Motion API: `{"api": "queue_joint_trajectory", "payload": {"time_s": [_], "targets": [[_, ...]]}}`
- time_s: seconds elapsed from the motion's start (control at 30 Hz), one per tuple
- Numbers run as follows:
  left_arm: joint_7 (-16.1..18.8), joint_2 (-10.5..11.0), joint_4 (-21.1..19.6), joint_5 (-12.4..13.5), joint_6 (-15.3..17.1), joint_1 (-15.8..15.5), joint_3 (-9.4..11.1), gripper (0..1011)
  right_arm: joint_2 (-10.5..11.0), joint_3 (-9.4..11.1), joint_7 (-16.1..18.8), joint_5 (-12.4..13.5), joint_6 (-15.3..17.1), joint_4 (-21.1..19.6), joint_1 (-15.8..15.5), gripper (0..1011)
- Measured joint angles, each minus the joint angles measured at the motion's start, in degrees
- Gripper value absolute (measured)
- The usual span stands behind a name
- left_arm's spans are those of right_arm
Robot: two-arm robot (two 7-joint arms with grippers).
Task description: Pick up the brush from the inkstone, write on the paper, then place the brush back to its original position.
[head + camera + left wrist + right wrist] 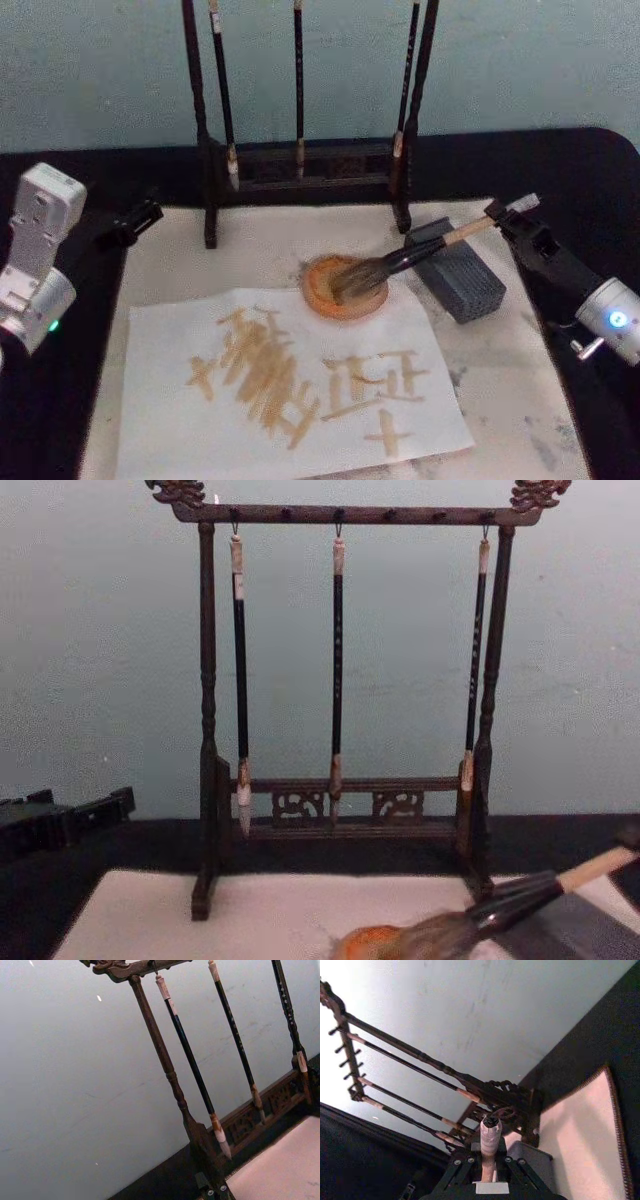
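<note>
The brush (420, 252) lies tilted, its bushy bristles resting in the round orange inkstone (322, 292) and its pale handle rising to the right over a grey block (462, 280). My right gripper (508, 212) is shut on the handle's far end. The right wrist view shows the whitish handle end (489, 1136) seated between the fingers. From the chest view the brush (520, 898) slants up from the inkstone (362, 942). The paper (330, 440) lies in front of the inkstone, covered with tan strokes. My left gripper (130, 224) hovers at the mat's far left corner.
A dark wooden rack (300, 170) with three slim hanging brushes stands just behind the inkstone. A whitish felt mat (520, 390) covers the black table (590, 170) under everything. The rack's post (165, 1065) looms close to the left wrist.
</note>
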Motion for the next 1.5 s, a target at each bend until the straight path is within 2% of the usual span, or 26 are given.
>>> {"api": "queue_joint_trajectory", "payload": {"time_s": [0.07,0.3,0.5,0.6,0.7,0.8,0.9,1.03,1.27,1.5], "targets": [[0.0,0.0,0.0,0.0,0.0,0.0,0.0,1002,0.53,0.12,0.08,0.86,-0.04,-1.15,-0.44,161],[0.0,0.0,0.0,0.0,0.0,0.0,0.0,1000,2.74,0.05,-0.39,1.37,-1.62,-6.32,-2.39,163],[0.0,0.0,0.0,0.0,0.0,0.0,0.0,1002,5.49,-0.5,-0.87,1.04,-3.9,-13.16,-4.77,163],[0.0,0.0,0.0,0.0,0.0,0.0,0.0,1002,7.26,-0.98,-1.21,-0.16,-5.3,-17.34,-6.01,163],[0.0,0.0,0.0,0.0,0.0,0.0,0.0,1002,9.45,-1.94,-1.64,-2.69,-6.91,-22.02,-7.1,161],[0.0,0.0,0.0,0.0,0.0,0.0,0.0,1002,12.13,-3.45,-2.54,-6.61,-8.7,-27.27,-7.93,163],[0.0,0.0,0.0,0.0,0.0,0.0,0.0,1002,13.56,-4.26,-2.96,-8.83,-9.48,-30.23,-8.41,161],[0.0,0.0,0.0,0.0,0.0,0.0,0.0,1002,15.53,-5.67,-4.06,-13.22,-10.75,-35.35,-9.18,163],[0.0,0.0,0.0,0.0,0.0,0.0,0.0,1002,16.0,-8.04,-5.93,-19.37,-11.23,-39.09,-9.32,163],[0.0,0.0,0.0,0.0,0.0,0.0,0.0,1000,14.27,-9.43,-6.42,-22.44,-11.37,-39.26,-8.67,163]]}}
